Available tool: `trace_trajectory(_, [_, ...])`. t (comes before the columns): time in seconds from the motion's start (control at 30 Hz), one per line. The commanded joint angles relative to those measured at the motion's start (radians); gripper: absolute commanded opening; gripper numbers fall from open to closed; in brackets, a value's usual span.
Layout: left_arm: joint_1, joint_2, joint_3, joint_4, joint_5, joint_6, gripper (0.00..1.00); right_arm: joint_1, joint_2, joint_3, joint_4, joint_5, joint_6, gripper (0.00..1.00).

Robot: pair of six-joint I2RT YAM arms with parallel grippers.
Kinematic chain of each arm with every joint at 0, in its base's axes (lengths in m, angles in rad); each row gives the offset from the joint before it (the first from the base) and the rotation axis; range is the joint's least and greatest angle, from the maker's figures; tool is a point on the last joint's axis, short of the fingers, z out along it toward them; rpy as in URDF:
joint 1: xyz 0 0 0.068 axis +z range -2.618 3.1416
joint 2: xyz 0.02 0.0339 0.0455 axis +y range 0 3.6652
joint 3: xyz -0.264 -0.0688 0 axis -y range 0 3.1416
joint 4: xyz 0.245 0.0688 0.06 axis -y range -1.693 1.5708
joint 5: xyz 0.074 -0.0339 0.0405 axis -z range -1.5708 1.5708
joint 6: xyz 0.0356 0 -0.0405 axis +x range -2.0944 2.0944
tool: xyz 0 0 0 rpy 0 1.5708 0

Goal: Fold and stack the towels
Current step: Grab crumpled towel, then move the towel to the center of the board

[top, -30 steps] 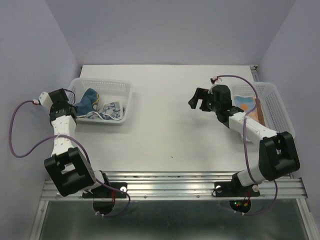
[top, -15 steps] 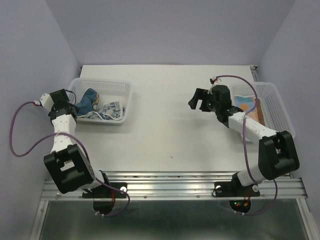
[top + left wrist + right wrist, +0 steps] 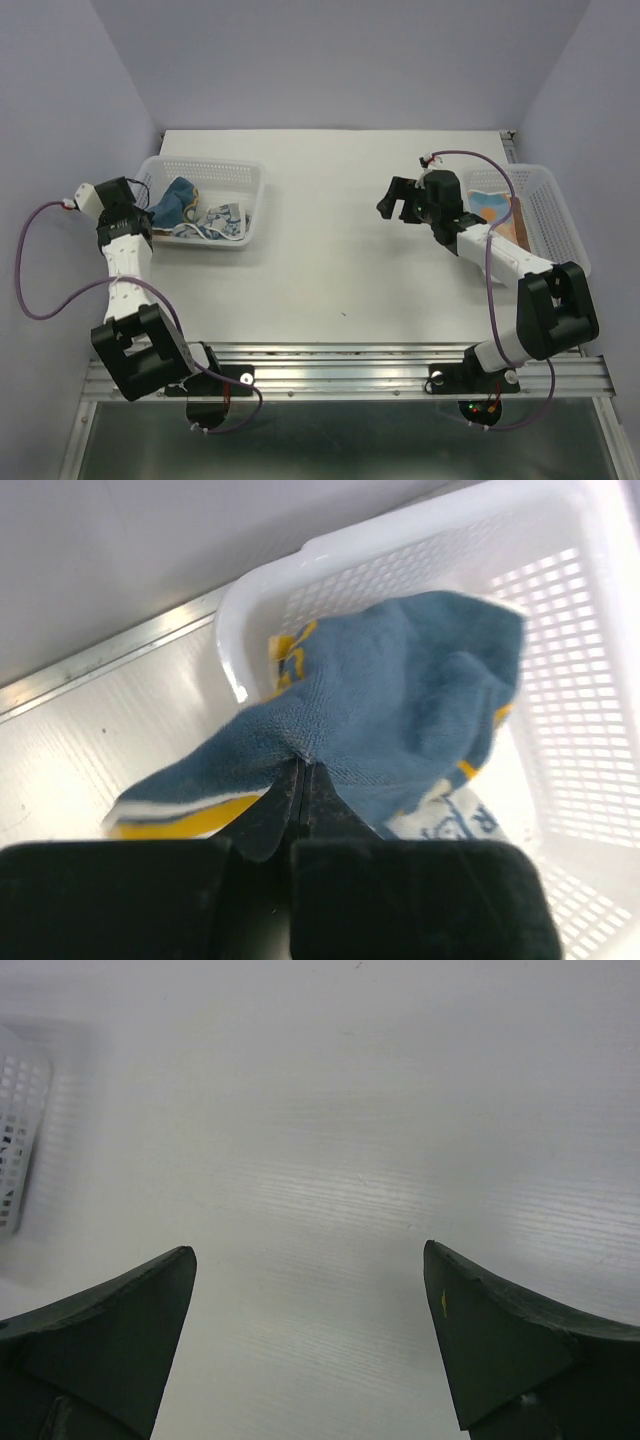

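Observation:
A blue towel point(image 3: 400, 710) with yellow trim is bunched in the left white basket point(image 3: 205, 168). Its edge is pulled out over the basket's left rim. My left gripper point(image 3: 303, 765) is shut on a fold of that towel; in the top view the left gripper point(image 3: 148, 210) sits at the basket's left end. Under the blue towel point(image 3: 178, 197) lies a white towel with a blue pattern point(image 3: 222, 222). My right gripper point(image 3: 400, 200) hangs open over bare table with nothing between its fingers point(image 3: 130, 1290). Folded towels point(image 3: 492, 207) lie in the right basket point(image 3: 548, 215).
The left basket's perforated wall point(image 3: 590, 680) rises right behind the held towel. A metal rail point(image 3: 110, 655) runs along the table's left edge. The right arm stretches from its base across the right basket's near corner. Grey walls close in both sides.
My left gripper opened briefly and closed again on the blue towel, and its wrist shifted slightly left. The right arm has not moved.

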Motion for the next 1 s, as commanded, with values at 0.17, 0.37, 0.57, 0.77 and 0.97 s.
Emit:
trace_trajectory(0.17, [-0.077,-0.272,0.077,0.148,0.200,0.006,0.00,0.008,-0.083,-0.058,0.071,-0.025,0.004,1.00])
trace_trajectory(0.37, [-0.367,-0.315,0.332,0.196,0.223,0.065,0.00,0.008,-0.230,-0.136,0.102,0.005,0.036,1.00])
trace_trajectory(0.57, [-0.594,-0.189,0.616,0.259,0.427,0.105,0.00,0.008,-0.414,-0.216,0.091,0.053,0.073,1.00])
trace_trajectory(0.77, [-0.911,-0.031,0.852,0.251,0.353,0.195,0.00,0.008,-0.539,-0.230,-0.005,0.174,0.087,1.00])
trace_trajectory(0.97, [-1.010,0.075,0.903,0.234,0.312,0.217,0.00,0.008,-0.620,-0.230,-0.106,0.268,0.092,1.00])
